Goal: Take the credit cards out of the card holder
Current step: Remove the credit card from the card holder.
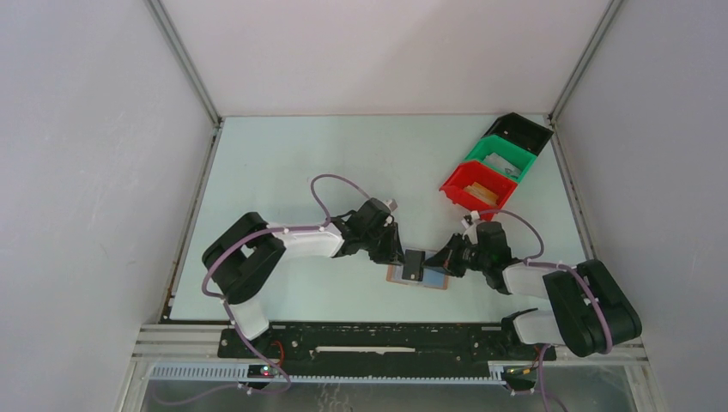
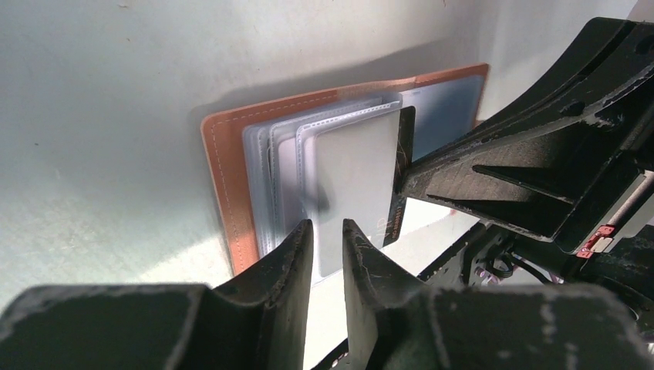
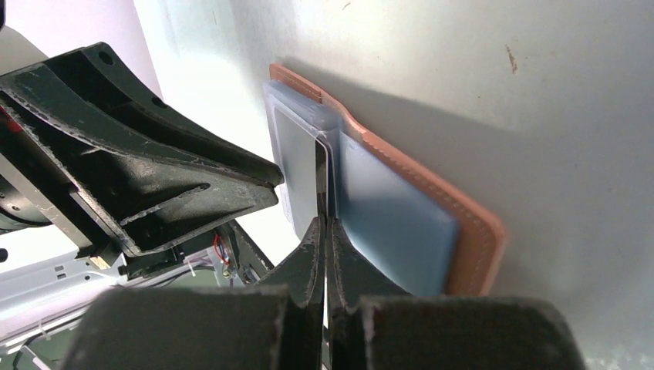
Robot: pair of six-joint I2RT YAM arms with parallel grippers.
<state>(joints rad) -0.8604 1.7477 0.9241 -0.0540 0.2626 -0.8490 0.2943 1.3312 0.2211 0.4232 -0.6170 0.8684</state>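
The brown card holder [image 1: 397,276] lies open on the table between both arms, its clear sleeves [image 2: 285,169] fanned up from the pale blue lining [image 3: 393,223]. My right gripper [image 3: 325,223] is shut on the edge of a thin black credit card [image 3: 325,173] that rises from the sleeves. The left wrist view shows that card [image 2: 401,177] at the right gripper's fingertips [image 2: 432,177]. My left gripper [image 2: 328,230] is at the holder's left half, jaws a narrow gap apart, and a pale grey leaf [image 2: 359,185] stands face-on behind them. Nothing is pinched between them.
Red bin [image 1: 470,187], green bin [image 1: 498,161] and black bin [image 1: 519,133] stand in a row at the back right. White walls close the table on three sides. The two grippers are very close, tip to tip over the holder.
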